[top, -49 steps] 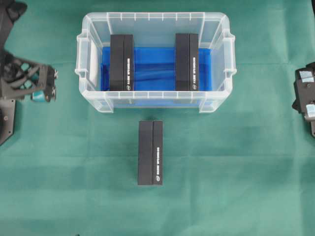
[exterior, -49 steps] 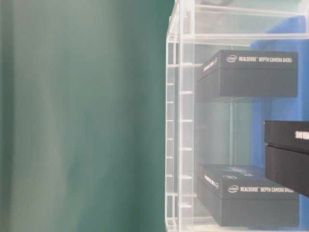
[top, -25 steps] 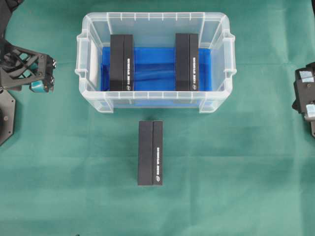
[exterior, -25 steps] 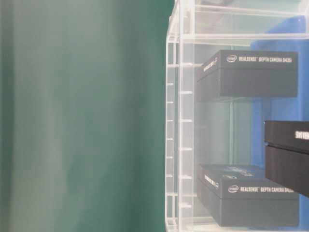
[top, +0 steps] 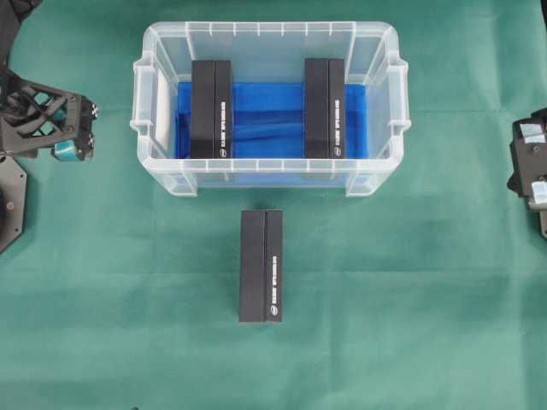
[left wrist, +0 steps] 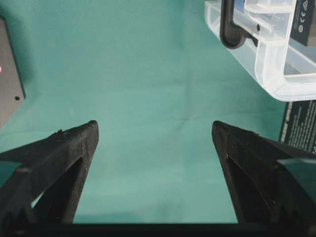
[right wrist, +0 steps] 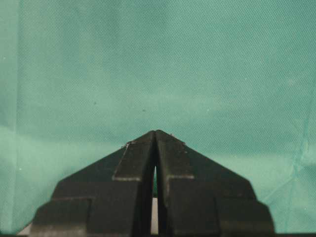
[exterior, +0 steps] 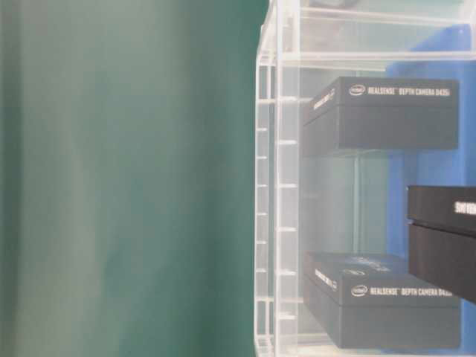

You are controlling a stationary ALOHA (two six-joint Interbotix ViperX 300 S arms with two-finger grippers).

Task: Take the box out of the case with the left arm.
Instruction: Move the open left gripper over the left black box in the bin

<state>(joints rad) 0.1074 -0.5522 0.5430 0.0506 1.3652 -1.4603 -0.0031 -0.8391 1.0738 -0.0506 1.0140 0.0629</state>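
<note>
Boxes sit in three places on the green cloth (top: pixel 385 325). Two black boxes are inside the case (top: pixel 270 32), the big clear tub with a blue sheet (top: pixel 269 115) on its bottom. The left box (top: pixel 211 108) stands near the left wall of the tub, and the right box (top: pixel 325 108) stands near the right wall, with blue sheet showing between them. Both stand straight on edge, so a claw can come down over one from above. A third box (top: pixel 261 266) stands on the cloth just in front of the tub, outside it, so I think one box is already out. The left box is closest to the left arm, so it looks like the next one to take, but I cannot be sure. The left gripper (top: pixel 75 132) is off to the left of the tub, near it but not over it and not touching it. Its claw is wide open, with only green cloth between the two fingers (left wrist: pixel 74 148), so it holds nothing. Staying wide makes sense, because it must fit around a box. To get one, it needs to go over the rim and down inside. The right gripper (right wrist: pixel 155 134) is pinched shut over bare cloth, far from the tub, out of the way.
</note>
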